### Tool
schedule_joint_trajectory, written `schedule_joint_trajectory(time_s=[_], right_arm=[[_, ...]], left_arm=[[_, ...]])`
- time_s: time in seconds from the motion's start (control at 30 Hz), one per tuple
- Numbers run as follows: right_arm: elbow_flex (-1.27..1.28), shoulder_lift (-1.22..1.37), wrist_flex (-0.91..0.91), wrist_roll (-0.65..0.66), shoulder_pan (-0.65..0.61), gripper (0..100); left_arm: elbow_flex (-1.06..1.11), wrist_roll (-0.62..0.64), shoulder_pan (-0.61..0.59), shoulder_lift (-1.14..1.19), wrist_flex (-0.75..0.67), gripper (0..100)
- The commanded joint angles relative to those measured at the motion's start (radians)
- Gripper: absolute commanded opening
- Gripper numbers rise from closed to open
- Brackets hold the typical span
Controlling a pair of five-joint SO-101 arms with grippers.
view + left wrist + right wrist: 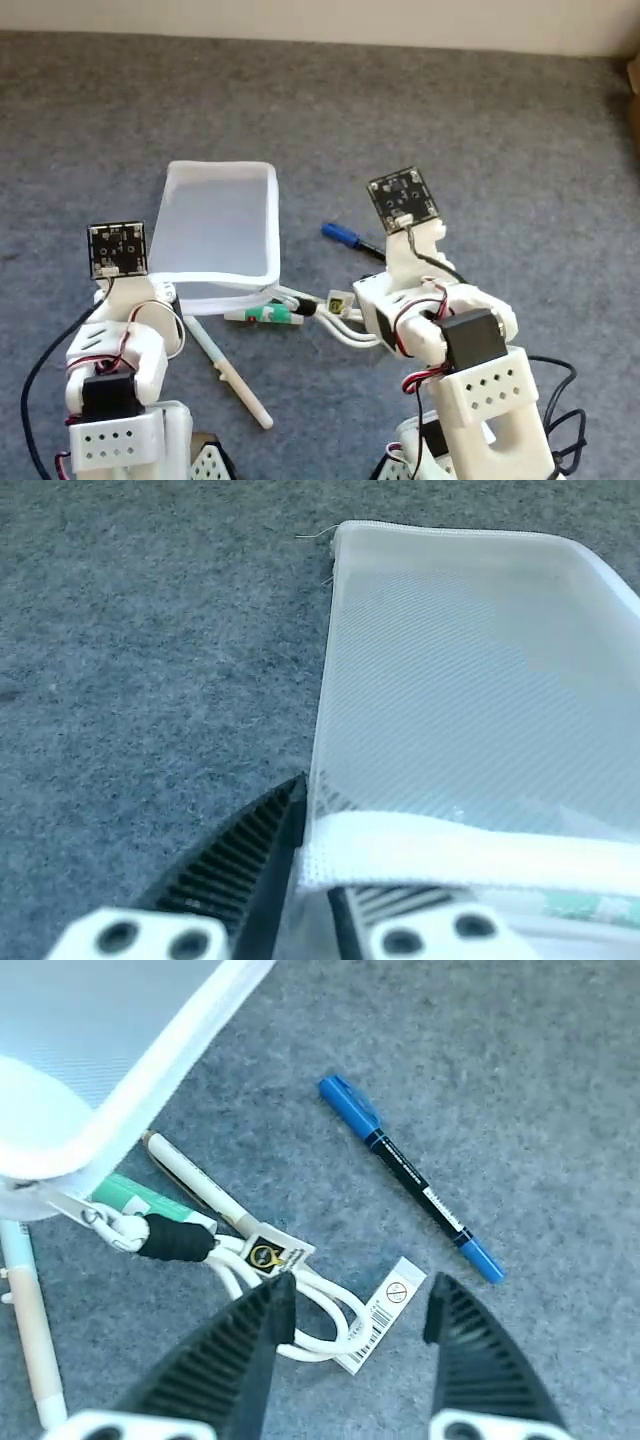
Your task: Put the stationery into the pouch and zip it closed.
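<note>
As I look down over the grey felt counter [480, 120], the biggest thing on it is the translucent mesh pouch [220, 220], lying flat with its open mouth turned toward the arms. My left claw [318, 845] is clenched on that mouth's white zip band near one corner, one ribbed finger against the outside of the mesh and the other showing through it. My right claw [360, 1290] is released, jaws wide apart, hanging above the counter just beside the pouch's other near corner. Beyond that claw, well apart from the pouch, lies a blue pen [410, 1175] with a black middle. Between the two claws, nearer the left arm's base, a long white pen [232, 375] lies aslant outside the pouch. Near the right claw, a cream pen [195, 1182] and a green-labelled stick [130, 1192] lie side by side just beside the pouch's corner. Under the right claw's gap a white looped cord [320, 1312] runs from a black pull [175, 1238] at that corner, and a barcode tag [385, 1305] lies against the loop.
</note>
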Motion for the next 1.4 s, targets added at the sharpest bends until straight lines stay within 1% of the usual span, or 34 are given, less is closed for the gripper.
schedule_joint_trajectory(time_s=[0.0,0.13,0.27,0.37,0.53,0.7,1.0,1.13,1.27,1.37], right_arm=[[0.030,-0.010,-0.067,-0.094,0.013,16.9],[0.048,-0.010,-0.087,-0.153,0.018,16.8],[0.045,0.007,-0.088,-0.204,0.088,16.8],[0.044,0.099,-0.082,-0.229,0.122,16.8],[-0.030,0.271,-0.081,-0.272,0.124,16.8],[-0.076,0.421,-0.088,-0.293,0.125,16.8],[-0.189,0.679,-0.094,-0.288,0.128,16.8],[-0.234,0.789,-0.143,-0.292,0.130,16.6],[-0.282,0.881,-0.147,-0.290,0.130,16.6],[-0.314,0.935,-0.142,-0.290,0.159,16.6]], left_arm=[[-0.053,0.008,-0.031,-0.002,0.005,1],[-0.053,0.008,-0.031,-0.002,0.006,1],[-0.053,0.008,-0.031,-0.002,0.009,1],[-0.053,0.008,-0.031,-0.002,0.008,1],[-0.053,0.008,-0.031,-0.002,0.009,1],[-0.053,0.008,-0.031,-0.002,0.009,1],[-0.053,0.008,-0.031,-0.002,0.009,1],[-0.053,0.008,-0.031,-0.002,0.009,1],[-0.053,0.008,-0.031,-0.002,0.009,1],[-0.053,0.008,-0.031,-0.002,0.009,1]])
